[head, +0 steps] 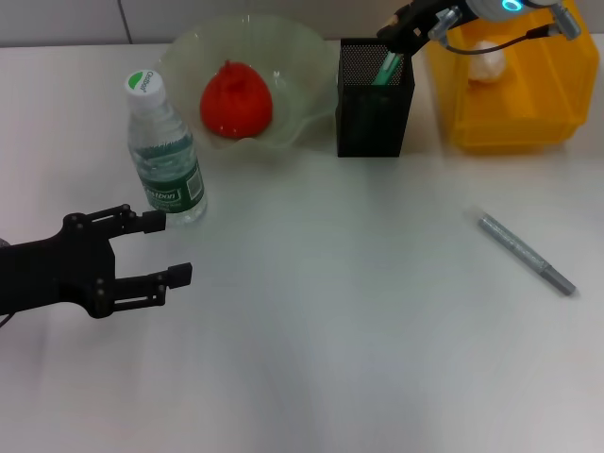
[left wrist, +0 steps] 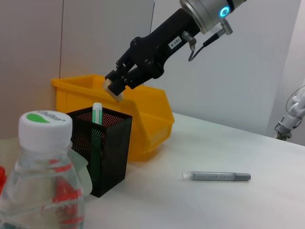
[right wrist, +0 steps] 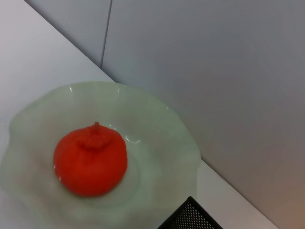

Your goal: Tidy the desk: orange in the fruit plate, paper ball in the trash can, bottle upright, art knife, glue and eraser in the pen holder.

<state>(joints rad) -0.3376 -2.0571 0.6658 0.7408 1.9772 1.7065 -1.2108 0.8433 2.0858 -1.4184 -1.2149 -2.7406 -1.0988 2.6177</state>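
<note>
My right gripper [head: 394,34] hangs just above the black mesh pen holder [head: 375,104] at the back. In the left wrist view it [left wrist: 117,84] is shut on a small pale eraser [left wrist: 113,90] over the holder [left wrist: 102,157]. A green glue stick [head: 388,68] stands inside the holder. The grey art knife [head: 526,253] lies on the table to the right. The orange [head: 236,99] sits in the glass fruit plate [head: 302,66]. The water bottle [head: 166,156] stands upright. My left gripper [head: 168,248] is open and empty, just in front of the bottle.
A yellow bin [head: 528,94] stands at the back right, right of the pen holder, with a white paper ball [head: 487,62] inside. The right wrist view shows the orange [right wrist: 90,160], the plate [right wrist: 171,143] and a corner of the holder [right wrist: 190,217].
</note>
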